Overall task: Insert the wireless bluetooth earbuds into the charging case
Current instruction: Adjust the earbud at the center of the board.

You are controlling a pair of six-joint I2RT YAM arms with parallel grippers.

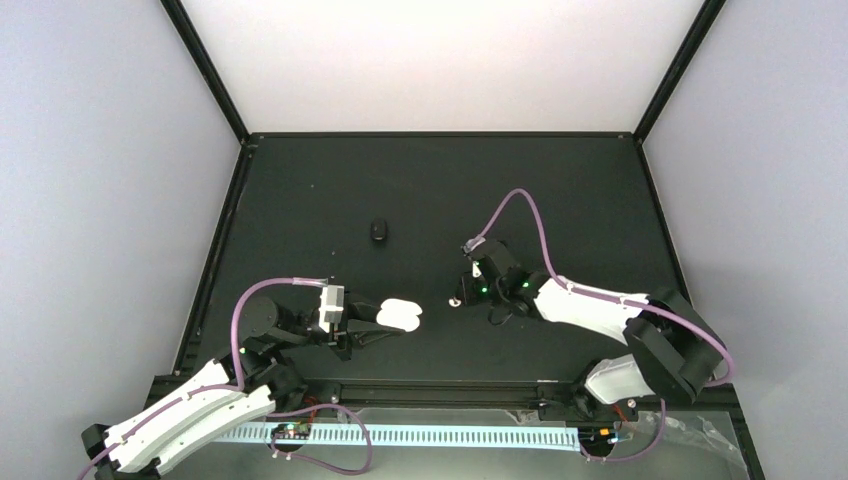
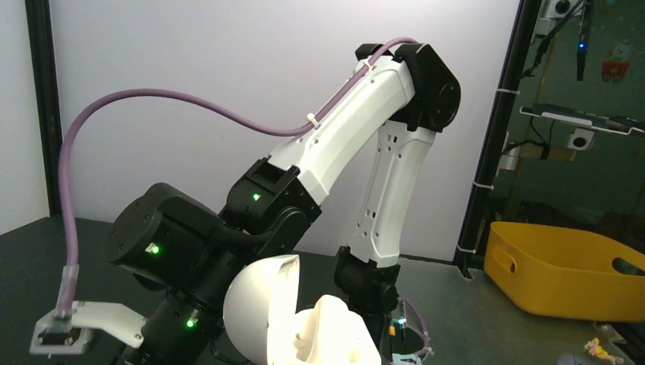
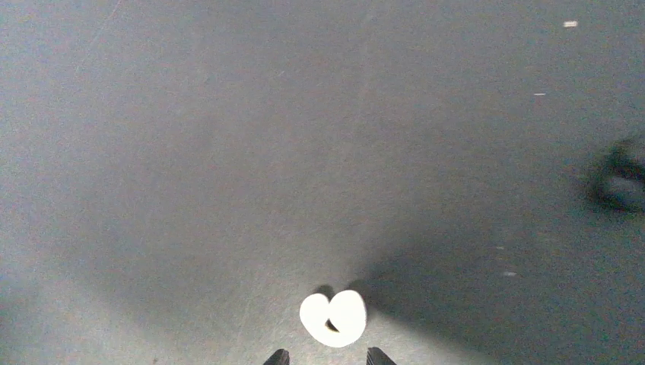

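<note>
Two robot arms are in view: the left arm (image 1: 190,410) and the right arm (image 1: 590,305). The surface (image 1: 560,190) carries one white curled earbud (image 3: 332,318) and one small black object (image 1: 378,231). There is also one white case (image 1: 402,315) and one yellow bin (image 2: 567,270).

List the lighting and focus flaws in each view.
Top external: the back wall is blown out white, and the dark object barely separates from the black table. Left wrist: the charging case sits close to the lens, bright and soft-edged. Right wrist: the white earbud is sharp, with shadow to its right; the dark blob is blurred.
</note>
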